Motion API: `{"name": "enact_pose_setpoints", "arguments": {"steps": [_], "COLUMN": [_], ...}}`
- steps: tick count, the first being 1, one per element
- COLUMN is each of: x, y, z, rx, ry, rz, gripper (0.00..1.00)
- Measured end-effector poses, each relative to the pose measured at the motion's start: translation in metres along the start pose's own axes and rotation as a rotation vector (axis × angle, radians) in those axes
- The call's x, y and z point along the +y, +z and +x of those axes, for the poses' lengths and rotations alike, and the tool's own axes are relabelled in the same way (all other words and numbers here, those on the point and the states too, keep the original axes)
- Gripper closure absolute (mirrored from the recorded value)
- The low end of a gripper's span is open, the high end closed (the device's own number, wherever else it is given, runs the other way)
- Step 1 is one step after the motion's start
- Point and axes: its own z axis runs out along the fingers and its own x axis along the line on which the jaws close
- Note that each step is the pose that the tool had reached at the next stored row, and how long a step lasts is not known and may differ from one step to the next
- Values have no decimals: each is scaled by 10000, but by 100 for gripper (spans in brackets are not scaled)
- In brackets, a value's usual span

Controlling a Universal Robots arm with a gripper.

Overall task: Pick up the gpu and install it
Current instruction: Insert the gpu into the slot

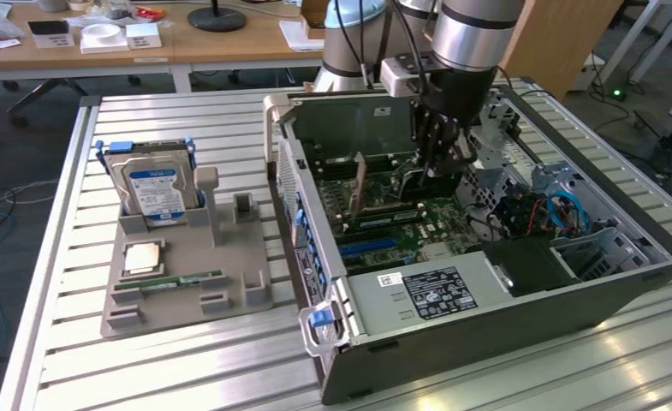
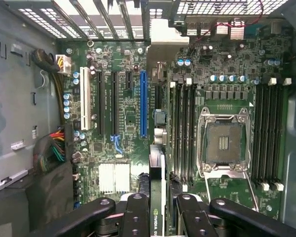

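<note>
I see my gripper clamped on the gpu, holding the card edge-on between its fingers inside the open computer case, over the motherboard, just beside the long blue slot rather than in it.

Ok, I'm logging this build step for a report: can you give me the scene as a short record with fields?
end effector: inside the open PC case, shut on the gpu
gpu: edge-on between the fingers, over the motherboard, near the blue slot
CPU socket: empty
holder on table: hard drive upright, RAM stick lying flat
</note>
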Motion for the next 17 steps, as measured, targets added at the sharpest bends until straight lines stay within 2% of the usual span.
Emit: {"name": "enact_pose_setpoints", "arguments": {"steps": [3,6,11,17], "x": [4,13,16,18], "y": [12,37,60,75], "z": [0,0,1,36], "rx": [15,53,104,102], "ry": [-1,11,304,319], "rz": [1,1,-2,-1], "gripper": [74,74,74,74]}}
